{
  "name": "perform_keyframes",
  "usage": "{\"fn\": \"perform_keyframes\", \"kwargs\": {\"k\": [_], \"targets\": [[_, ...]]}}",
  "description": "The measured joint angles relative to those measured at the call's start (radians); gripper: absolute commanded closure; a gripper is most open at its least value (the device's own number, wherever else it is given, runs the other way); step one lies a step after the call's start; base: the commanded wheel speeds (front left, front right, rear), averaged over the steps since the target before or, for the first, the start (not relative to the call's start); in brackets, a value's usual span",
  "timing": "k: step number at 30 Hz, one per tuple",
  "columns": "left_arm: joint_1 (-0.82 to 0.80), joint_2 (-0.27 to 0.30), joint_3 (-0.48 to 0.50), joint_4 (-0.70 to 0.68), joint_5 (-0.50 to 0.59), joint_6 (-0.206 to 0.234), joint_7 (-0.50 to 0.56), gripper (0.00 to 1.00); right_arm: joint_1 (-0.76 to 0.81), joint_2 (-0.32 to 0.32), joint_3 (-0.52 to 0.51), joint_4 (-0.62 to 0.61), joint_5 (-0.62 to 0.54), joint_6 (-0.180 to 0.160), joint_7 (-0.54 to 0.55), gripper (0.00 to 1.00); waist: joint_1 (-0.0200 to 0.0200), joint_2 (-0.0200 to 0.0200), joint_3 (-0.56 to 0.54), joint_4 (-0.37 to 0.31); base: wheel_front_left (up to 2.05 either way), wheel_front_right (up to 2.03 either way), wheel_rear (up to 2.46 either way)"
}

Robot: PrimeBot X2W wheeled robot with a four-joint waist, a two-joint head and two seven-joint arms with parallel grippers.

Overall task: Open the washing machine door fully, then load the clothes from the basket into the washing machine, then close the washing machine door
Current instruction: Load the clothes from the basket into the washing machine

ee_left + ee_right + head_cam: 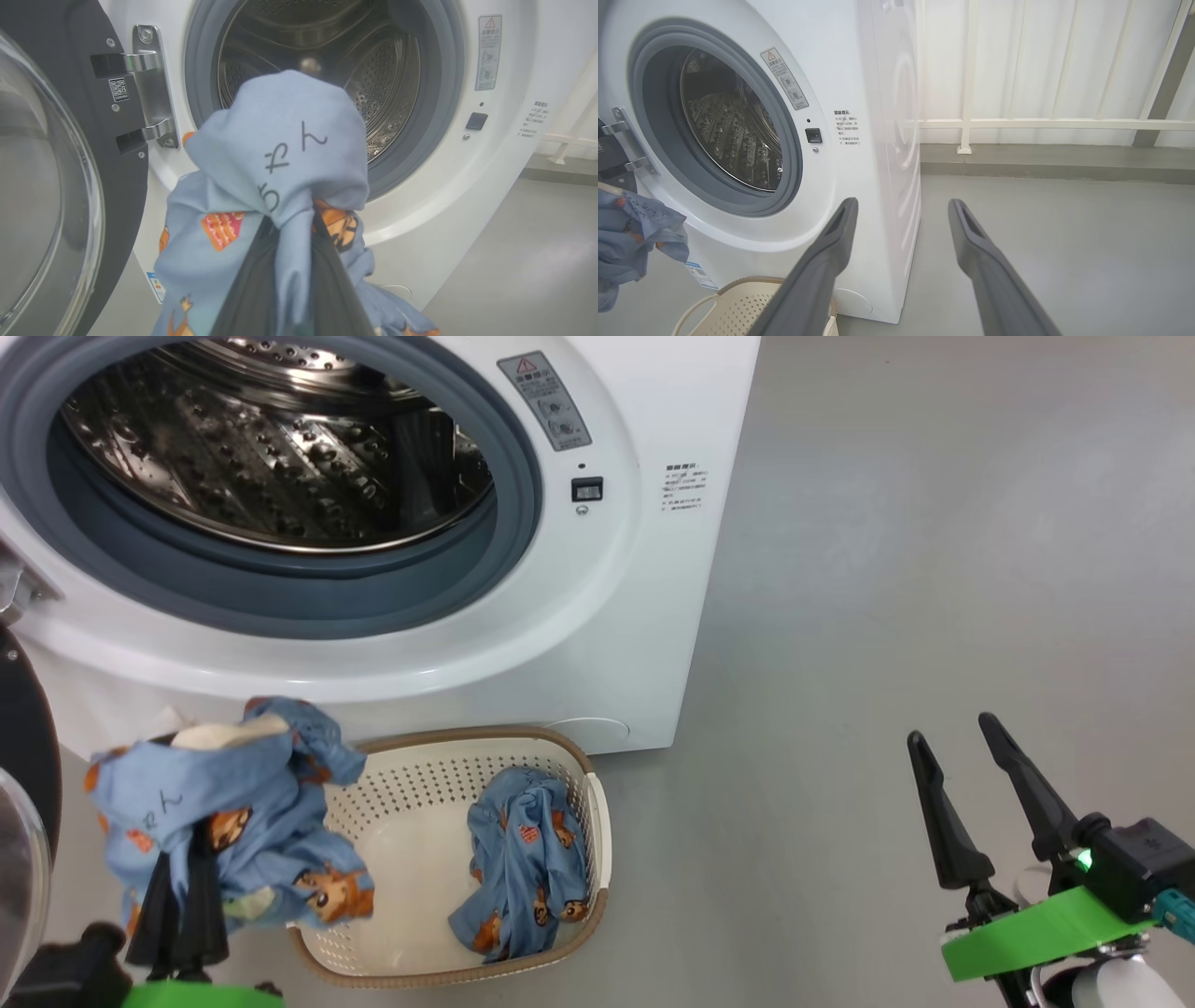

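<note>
Loading step: the left gripper (pixel 187 887) clamps one garment (pixel 233 803) just below the washing machine (pixel 607 616) mouth, its door (pixel 70 42) swung aside. Next, I reckon, it must lift the garment into the drum (pixel 280 457). The other garment (pixel 523 859) lies in the basket (pixel 448 737) at the machine's foot. The right gripper (pixel 950 730) idles, fingers spread.

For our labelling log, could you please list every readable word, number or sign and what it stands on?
"y", "f", "g", roughly: handwritten on the light-blue bear-print fabric garment.
Red warning triangle: grey sticker on the big white washing machine; wording too small.
Black printed notice beside it: too small.
QR-code sticker on the round glossy black door: code unreadable.
Small blue label low on front: blurred.
</note>
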Motion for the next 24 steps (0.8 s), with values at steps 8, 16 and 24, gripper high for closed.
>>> {"fn": "perform_keyframes", "kwargs": {"k": [8, 16, 24], "targets": [[0.069, -0.022, 0.019, -0.074, 0.007, -0.003, 0.0, 1.0, 0.012, 0.001, -0.002, -0.002, 0.0, 0.0, 0.0, 0.0, -0.0001, 0.0, 0.001, -0.004, 0.0, 0.0, 0.0], [0.069, -0.027, 0.024, -0.086, 0.017, -0.007, 0.0, 1.0, 0.012, 0.007, -0.003, -0.006, 0.0, 0.0, 0.0, 0.0, 0.0, 0.0, 0.011, -0.009, 0.0, 0.0, 0.0], [0.019, -0.022, -0.001, -0.069, 0.024, -0.007, 0.0, 1.0, 0.007, 0.021, -0.004, -0.012, 0.0, 0.0, 0.0, 0.0, 0.0, 0.0, 0.04, -0.01, 0.0, 0.0, 0.0]]}}
